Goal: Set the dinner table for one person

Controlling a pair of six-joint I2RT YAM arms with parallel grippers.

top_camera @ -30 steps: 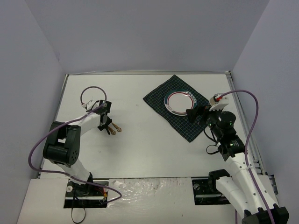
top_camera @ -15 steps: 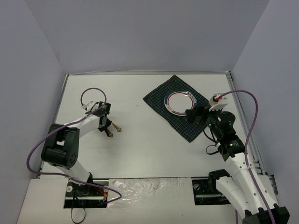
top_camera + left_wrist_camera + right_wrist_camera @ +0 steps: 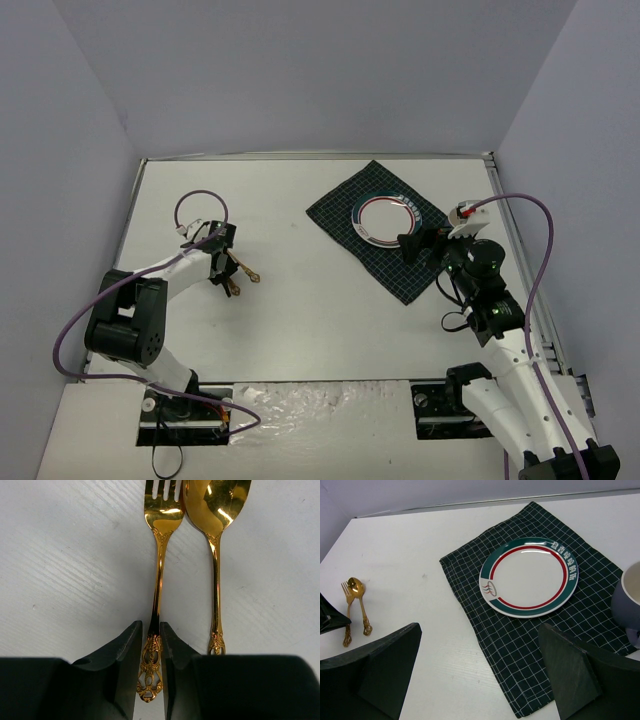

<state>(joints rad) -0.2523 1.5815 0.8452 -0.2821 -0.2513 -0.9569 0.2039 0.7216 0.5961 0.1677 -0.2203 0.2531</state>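
A gold fork [image 3: 160,575] and a gold spoon [image 3: 216,575] lie side by side on the white dinner table [image 3: 300,320], left of centre. My left gripper [image 3: 151,647] is down at the table, and its jaws are closed round the ornate end of the fork's handle. The spoon lies just right of the fingers, untouched. The pair also shows in the top view [image 3: 241,275]. My right gripper [image 3: 480,640] is open and empty, above the right part of the dark green checked cloth [image 3: 400,272]. A white plate [image 3: 387,218] with a green and red rim sits on the cloth.
A grey-blue mug [image 3: 627,605] stands on the cloth at the right edge of the right wrist view. White walls enclose the table at the back and sides. The purple cables of both arms loop above the table.
The left arm's elbow has shifted left and back towards its base. Its gripper stays at the cutlery handles. The fork and spoon have barely shifted. The right arm has not moved.
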